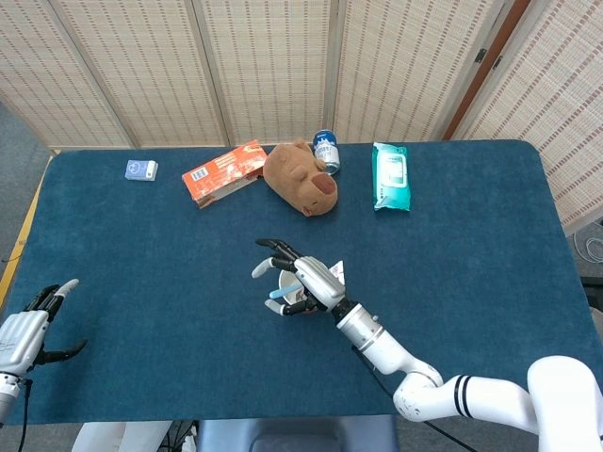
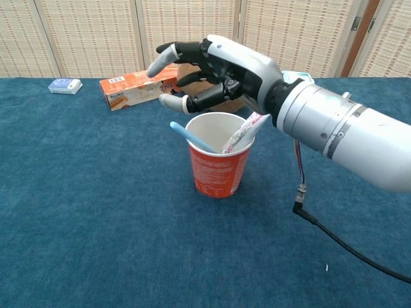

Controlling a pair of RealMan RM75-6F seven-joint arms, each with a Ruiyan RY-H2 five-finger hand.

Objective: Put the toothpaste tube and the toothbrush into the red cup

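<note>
The red cup (image 2: 218,170) stands upright mid-table, mostly hidden under my right hand in the head view. The blue toothbrush (image 2: 191,137) leans on the cup's left rim, its end sticking out (image 1: 278,294). The toothpaste tube (image 2: 244,131) leans on the right rim. My right hand (image 2: 212,70) hovers just above the cup with fingers spread, holding nothing; in the head view the hand (image 1: 303,277) covers the cup. My left hand (image 1: 26,331) hovers open at the table's near left edge.
Along the far edge lie a small blue box (image 1: 140,169), an orange carton (image 1: 223,172), a brown plush toy (image 1: 300,176), a blue can (image 1: 326,151) and a teal wipes pack (image 1: 390,176). A black cable (image 2: 334,240) trails from my right forearm.
</note>
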